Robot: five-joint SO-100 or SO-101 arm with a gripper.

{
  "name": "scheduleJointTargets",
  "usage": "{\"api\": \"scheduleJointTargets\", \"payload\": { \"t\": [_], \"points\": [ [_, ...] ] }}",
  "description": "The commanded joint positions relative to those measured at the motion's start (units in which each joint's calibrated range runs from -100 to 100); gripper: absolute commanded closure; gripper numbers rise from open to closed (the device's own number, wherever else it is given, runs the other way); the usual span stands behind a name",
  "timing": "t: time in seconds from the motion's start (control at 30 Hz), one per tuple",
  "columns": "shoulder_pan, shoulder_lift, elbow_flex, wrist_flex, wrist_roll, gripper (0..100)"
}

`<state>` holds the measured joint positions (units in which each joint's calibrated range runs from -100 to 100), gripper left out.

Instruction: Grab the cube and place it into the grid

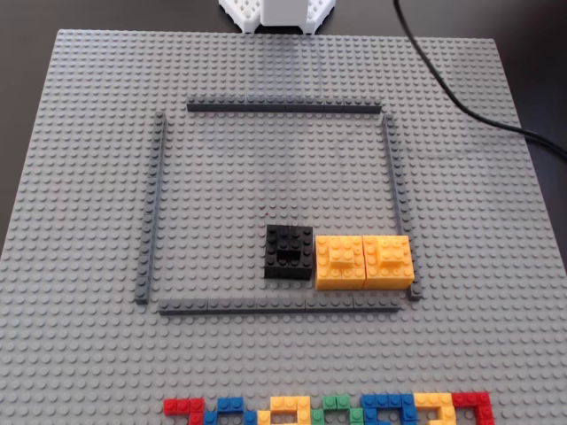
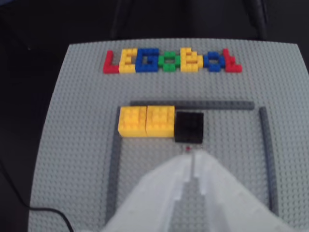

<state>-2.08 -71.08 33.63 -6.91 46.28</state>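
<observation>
The wrist view shows the white end effector (image 2: 193, 153), its fingers pressed together, empty. Just beyond its tip, the cube (image 2: 189, 126) sits inside the grid (image 2: 231, 159), touching the yellow blocks (image 2: 146, 121); farther off lies the multicoloured brick row (image 2: 171, 62).

The cube (image 1: 289, 252) sits inside the grid (image 1: 266, 168) near its lower strip, touching two yellow blocks (image 1: 364, 261) on its right.
</observation>
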Motion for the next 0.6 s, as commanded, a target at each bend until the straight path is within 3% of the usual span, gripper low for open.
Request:
{"api": "scheduleJointTargets", "payload": {
  "t": [0.0, 0.57],
  "points": [
    [0.9, -8.9, 10.3, -0.9, 1.5, 100],
    [3.9, -25.2, 39.0, -1.2, 2.9, 100]
  ]
}}
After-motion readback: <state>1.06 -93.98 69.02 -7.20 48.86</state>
